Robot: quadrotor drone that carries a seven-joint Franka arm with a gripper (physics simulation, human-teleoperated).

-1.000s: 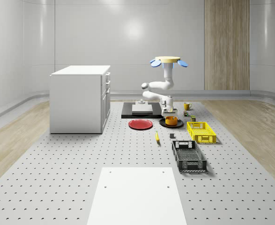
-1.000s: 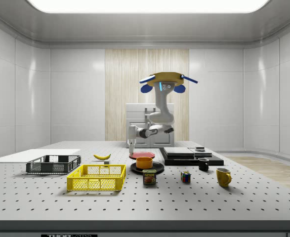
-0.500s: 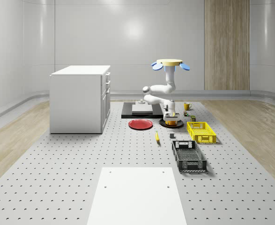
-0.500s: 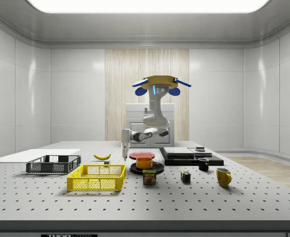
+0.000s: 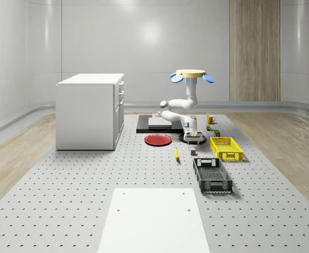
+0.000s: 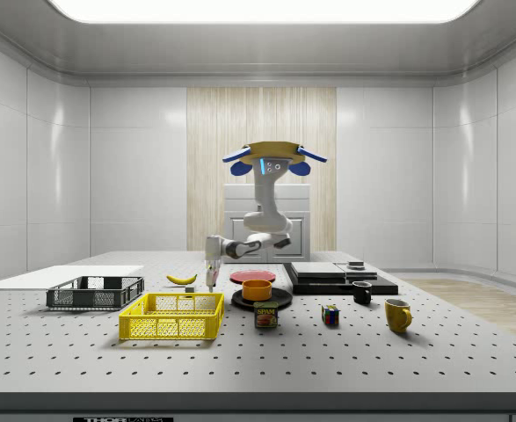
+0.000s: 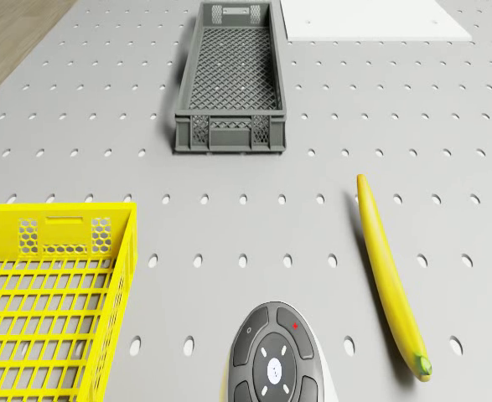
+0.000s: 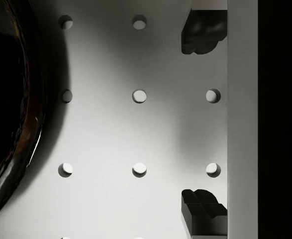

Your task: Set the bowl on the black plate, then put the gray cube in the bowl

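Note:
In the side view the orange bowl [image 6: 257, 289] stands on the black plate [image 6: 262, 301]. My gripper [image 6: 210, 281] hangs just above the table to the side view's left of the plate, pointing straight down. In the wrist view the gripper [image 8: 203, 122] is open, with bare perforated table between its fingertips [image 8: 200, 32] and the black plate's rim [image 8: 21, 124] at one edge. The small gray cube [image 5: 193, 152] lies on the table just in front of the gripper [image 5: 192, 138] in the whole-scene view. The drone [image 5: 192, 74] hovers above the plate area.
A red plate [image 5: 158, 139], a banana [image 7: 388, 276], a yellow basket [image 7: 49, 293] and a dark crate [image 7: 233, 79] lie around. A can [image 6: 266, 315], a puzzle cube [image 6: 330, 315], two mugs [image 6: 397, 315] and a white cabinet [image 5: 91, 110] stand farther off.
The drone and arm have shifted toward the side view's left. The gripper has moved off from above the bowl and plate to the table beside them, slightly lower.

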